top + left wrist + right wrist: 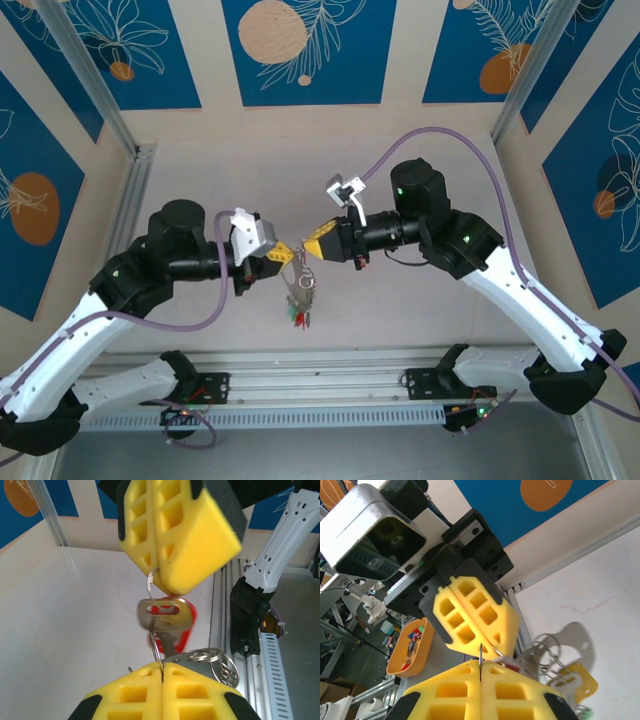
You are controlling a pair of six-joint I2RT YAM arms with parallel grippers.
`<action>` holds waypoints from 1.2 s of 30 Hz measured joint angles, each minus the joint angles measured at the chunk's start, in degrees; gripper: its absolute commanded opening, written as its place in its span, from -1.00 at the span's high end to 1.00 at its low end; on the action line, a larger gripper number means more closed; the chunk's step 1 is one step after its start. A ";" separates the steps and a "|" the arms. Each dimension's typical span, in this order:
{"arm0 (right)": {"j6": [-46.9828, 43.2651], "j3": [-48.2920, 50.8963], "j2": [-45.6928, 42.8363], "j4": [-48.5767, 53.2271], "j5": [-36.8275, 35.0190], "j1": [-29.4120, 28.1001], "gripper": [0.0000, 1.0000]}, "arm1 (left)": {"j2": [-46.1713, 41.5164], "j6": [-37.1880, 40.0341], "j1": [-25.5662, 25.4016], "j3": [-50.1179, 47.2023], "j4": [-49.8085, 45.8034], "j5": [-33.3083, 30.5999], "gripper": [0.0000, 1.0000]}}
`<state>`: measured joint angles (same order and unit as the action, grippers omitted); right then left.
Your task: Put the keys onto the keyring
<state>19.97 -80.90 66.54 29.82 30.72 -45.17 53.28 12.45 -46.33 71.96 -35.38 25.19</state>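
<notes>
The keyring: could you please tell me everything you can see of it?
The keyring is a thin grey metal loop, mostly hidden: only short arcs show. It is held in mid-air, pinched by the left gripper and the right gripper, both shut on it. Keys, one red-headed, dangle from it.

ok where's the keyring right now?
Top view: the keyring hangs mid-air over the middle of the table, pinched between the left gripper and right gripper, both shut on it, with the keys dangling just below.
</notes>
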 measured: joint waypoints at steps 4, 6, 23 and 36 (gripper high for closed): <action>-0.24 0.00 -0.02 1.11 -1.92 -1.07 1.00 | 0.83 0.57 -0.68 0.09 -0.15 -2.25 1.00; -0.66 -0.13 -0.02 2.38 -3.54 -1.77 1.00 | 0.92 0.83 -0.81 0.09 -0.15 -3.34 1.00; -4.72 -0.72 0.09 6.82 -19.63 -10.08 1.00 | 0.74 1.66 -1.99 0.11 -1.11 -5.62 1.00; -6.73 2.36 -4.55 3.32 -24.57 -10.67 1.00 | -0.68 1.73 -2.23 0.11 -1.16 -5.77 1.00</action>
<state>13.23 -78.54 62.00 33.15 6.15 -55.83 52.60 14.17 -48.56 72.07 -36.53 19.42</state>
